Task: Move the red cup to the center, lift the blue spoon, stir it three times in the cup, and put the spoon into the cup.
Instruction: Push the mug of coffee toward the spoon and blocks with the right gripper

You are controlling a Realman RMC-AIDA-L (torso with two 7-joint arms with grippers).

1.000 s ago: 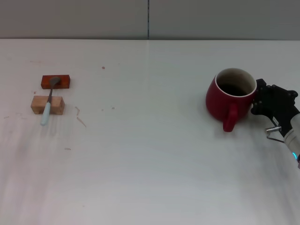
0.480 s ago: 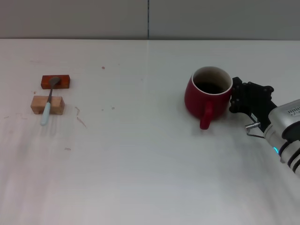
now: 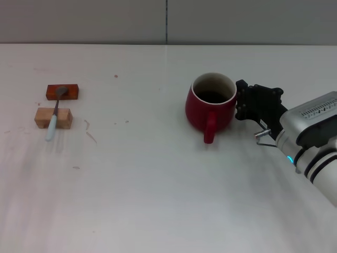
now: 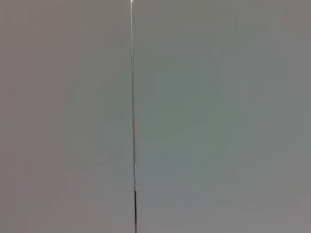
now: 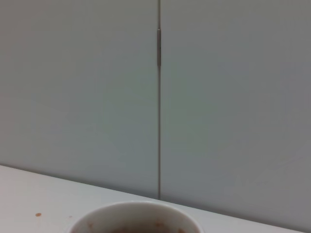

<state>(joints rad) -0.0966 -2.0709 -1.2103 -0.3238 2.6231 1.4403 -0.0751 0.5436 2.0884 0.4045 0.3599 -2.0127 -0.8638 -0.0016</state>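
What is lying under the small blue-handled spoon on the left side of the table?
The slim pale-blue-handled metal spoon bridges two blocks: its bowl on the orange-red block, its handle across the tan wooden block. The contact beneath is covered.

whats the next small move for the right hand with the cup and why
Probably one more short nudge toward the robot's left, then stop. The right hand sits against the side of the red cup, and the cup stands a little to the right of the table's middle. The blue spoon lies untouched on the two blocks at far left, so that step comes later.
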